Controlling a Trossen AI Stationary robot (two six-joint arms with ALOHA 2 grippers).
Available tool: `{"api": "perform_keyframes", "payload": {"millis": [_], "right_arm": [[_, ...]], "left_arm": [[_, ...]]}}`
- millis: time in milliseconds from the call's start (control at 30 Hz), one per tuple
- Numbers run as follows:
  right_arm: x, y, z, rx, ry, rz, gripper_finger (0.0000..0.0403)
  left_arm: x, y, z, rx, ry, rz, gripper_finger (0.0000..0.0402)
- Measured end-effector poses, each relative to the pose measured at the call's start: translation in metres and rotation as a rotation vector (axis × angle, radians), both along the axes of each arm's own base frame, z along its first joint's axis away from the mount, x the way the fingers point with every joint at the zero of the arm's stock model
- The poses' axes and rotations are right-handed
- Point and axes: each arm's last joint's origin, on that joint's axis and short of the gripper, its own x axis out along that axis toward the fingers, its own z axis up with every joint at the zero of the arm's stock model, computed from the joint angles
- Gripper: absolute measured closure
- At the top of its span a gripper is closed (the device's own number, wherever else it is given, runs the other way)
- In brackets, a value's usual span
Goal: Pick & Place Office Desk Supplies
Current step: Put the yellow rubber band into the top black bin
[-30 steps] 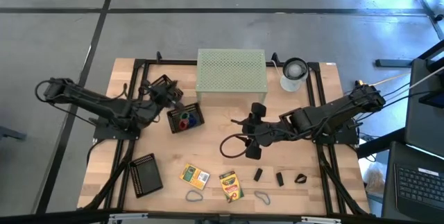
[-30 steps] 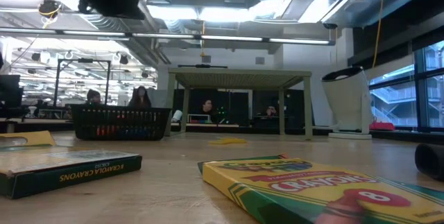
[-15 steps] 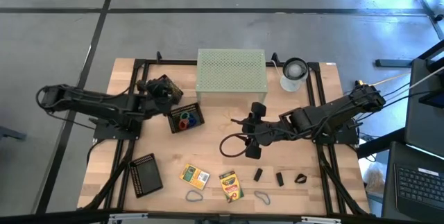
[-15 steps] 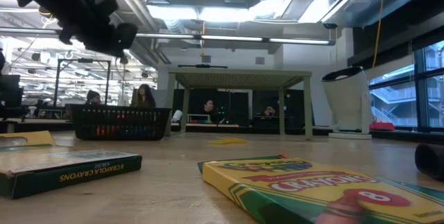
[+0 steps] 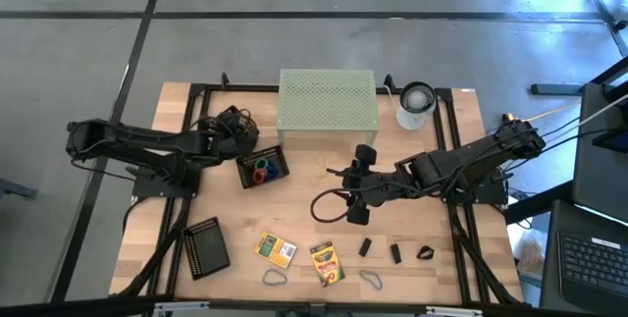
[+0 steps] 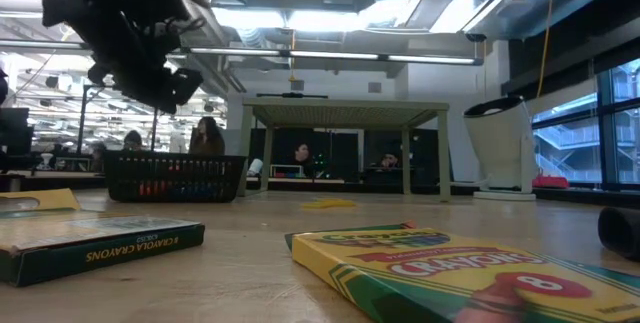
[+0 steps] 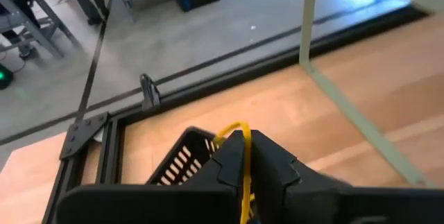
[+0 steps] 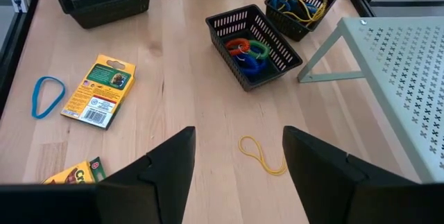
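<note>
Carrying a yellow band [image 7: 242,156] pinched in closed left fingers [image 7: 244,160], now shifted over the tray [image 5: 232,124] near the counter's back-left edge; release likely next. Right fingers [image 8: 238,156] open, idle mid-counter.

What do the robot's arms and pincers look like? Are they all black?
Yes, nearly all black. Both arms are thin, dark, jointed rods with black cables looping beside them. The right pincer has two wide, flat, matte black fingers with slanted edges. The left pincer has the same chunky black fingers, angular like folded plastic. I see no stickers or writing on them.
</note>
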Motion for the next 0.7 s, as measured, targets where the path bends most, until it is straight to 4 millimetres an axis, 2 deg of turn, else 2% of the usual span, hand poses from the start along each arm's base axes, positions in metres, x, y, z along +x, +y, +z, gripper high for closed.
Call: {"api": "perform_keyframes", "payload": {"millis": [267, 467, 567, 700], "right_arm": [[0.0, 0.0, 0.0, 0.0, 0.0, 0.0, 0.0184], [0.0, 0.0, 0.0, 0.001, 0.0, -0.001, 0.0184], [0.001, -0.001, -0.007, 0.0, 0.003, -0.004, 0.0184], [0.001, -0.004, -0.028, -0.01, 0.017, -0.01, 0.0184]], "left_arm": [[0.003, 0.008, -0.014, -0.092, 0.079, 0.009, 0.0323], [0.001, 0.011, -0.014, -0.097, 0.071, 0.038, 0.0283], [0.001, 0.011, -0.014, -0.11, 0.068, 0.031, 0.0273], [0.002, 0.009, -0.016, -0.181, 0.054, -0.013, 0.027]]}}
